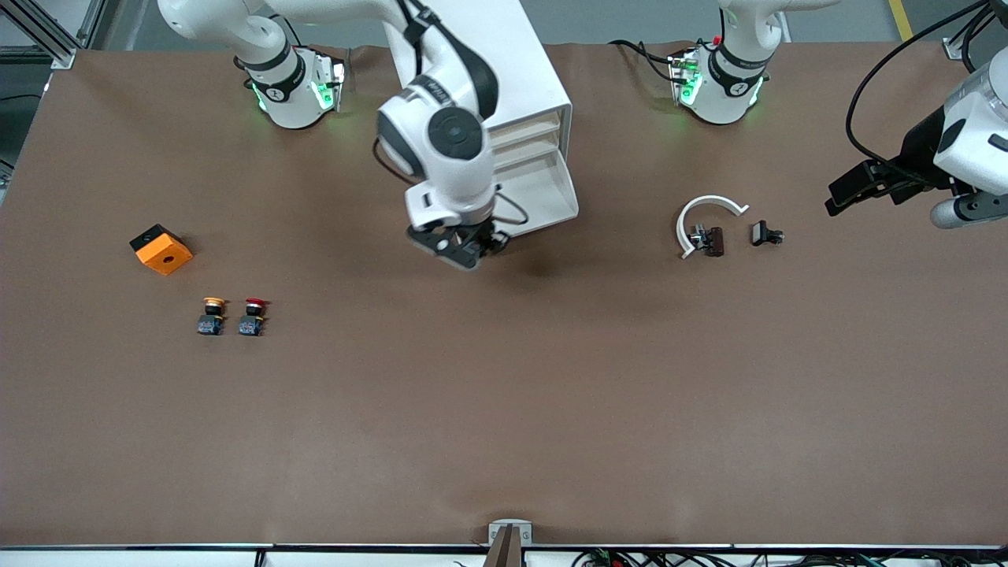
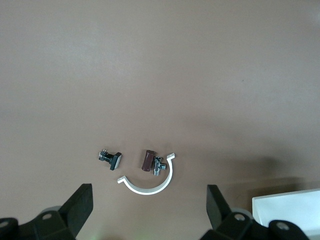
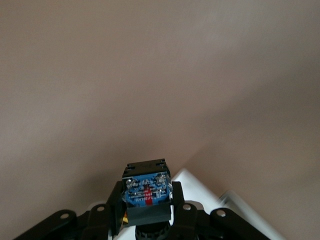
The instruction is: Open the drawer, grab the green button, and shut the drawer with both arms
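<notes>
Two arms share this table (image 1: 551, 409), and I run both. My right gripper (image 1: 465, 246) hangs over the bare table just in front of the cabinet (image 1: 504, 79), near the table's middle, jaws clamped on the button (image 3: 146, 192); its blue-and-black body sits between my fingers (image 3: 114, 207). The drawer (image 1: 543, 193), lowest in that cabinet, stands pulled out. My left gripper (image 1: 854, 189) waits in the air over the left arm's end of the table, fingers (image 2: 80, 202) spread apart, looking down on a white clip (image 1: 705, 216).
</notes>
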